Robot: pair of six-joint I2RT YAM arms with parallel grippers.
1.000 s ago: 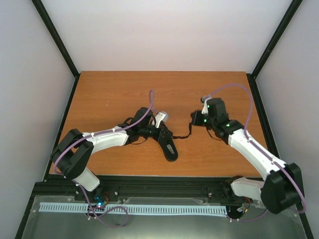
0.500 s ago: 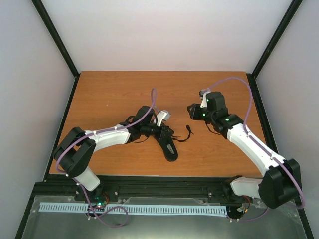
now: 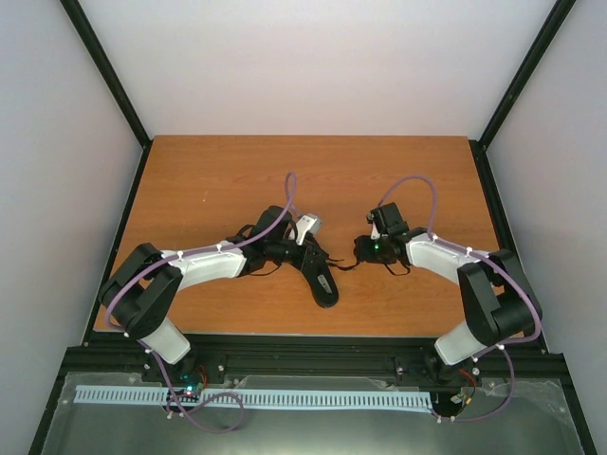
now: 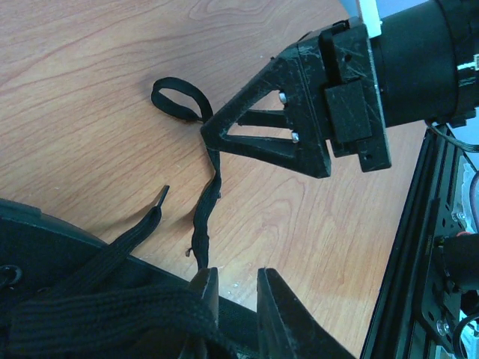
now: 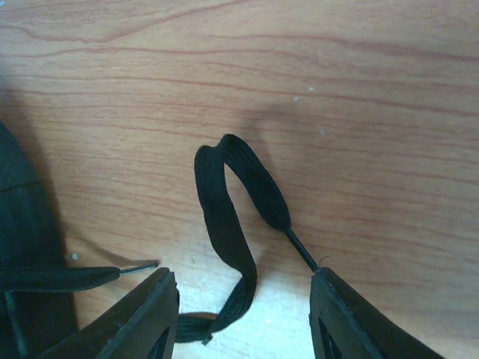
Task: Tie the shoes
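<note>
My right gripper (image 5: 241,292) hangs low with its jaws parted either side of the loose lace (image 5: 238,262), clamping nothing. The lace's loop (image 5: 224,202) lies just beyond the tips, so this arm is nearer. The lace trails left to the shoe (image 3: 318,270), which lies by the near edge of the table (image 3: 237,180), long axis far-left to near-right. My left gripper (image 4: 233,280) is narrow at the shoe, and I cannot tell whether it pinches lace.

Shoe (image 3: 322,282): laid on table (image 3: 209,180), centre, towards near edge. Left gripper (image 4: 236,273) is placed over its left end, right gripper (image 5: 243,280) to its right. Lace loop (image 5: 213,202) is laid on table before right gripper's fingers.
</note>
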